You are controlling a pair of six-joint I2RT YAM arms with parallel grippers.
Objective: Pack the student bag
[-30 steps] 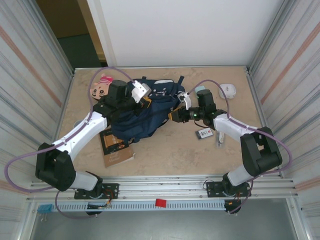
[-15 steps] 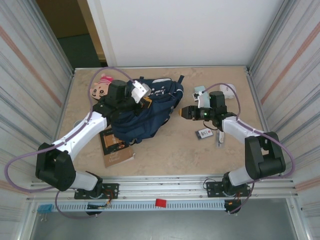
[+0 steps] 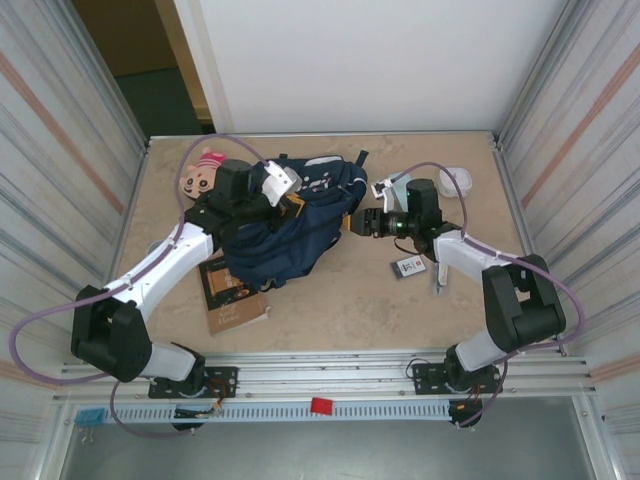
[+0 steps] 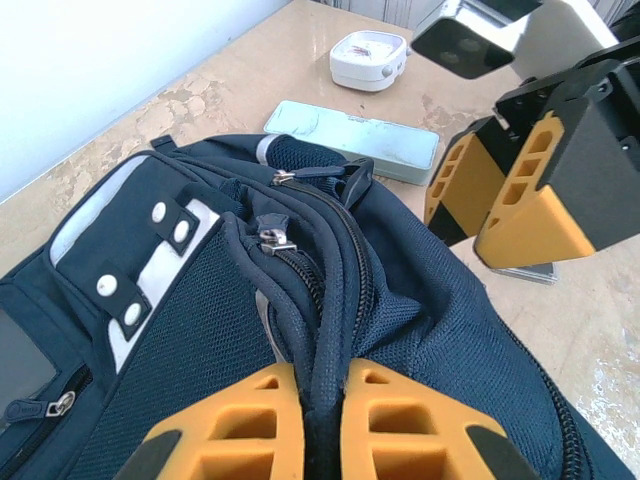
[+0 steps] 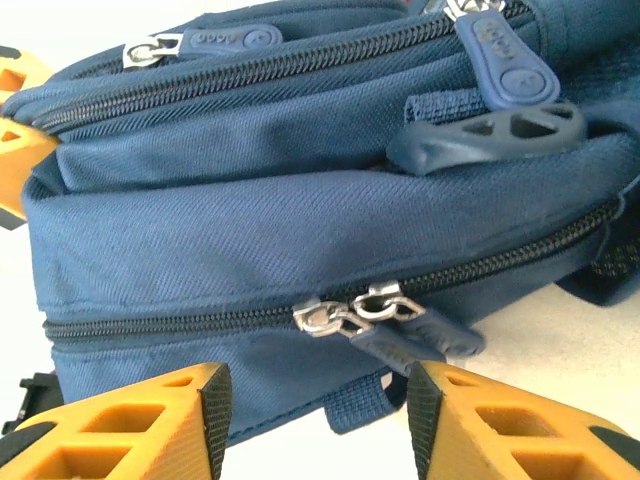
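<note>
Far left on the desk (image 3: 340,300): a plush (image 3: 203,170), against the bag's rear corner. Next, a book (image 3: 235,298), partly tucked under the bag (image 3: 290,235). Bag lying left of centre, insides hidden. Left claw (image 4: 322,420) clamped tight on a ridge of bag fabric beside a zip. Right claw (image 5: 318,395) with jaws apart, gripping nothing, just short of the bag's right end and facing two zip pulls (image 5: 345,312) met on a shut zip. Further right, on bare desk: a pale blue case (image 4: 352,140), a white gadget (image 4: 369,58) and a card (image 3: 410,266).
</note>
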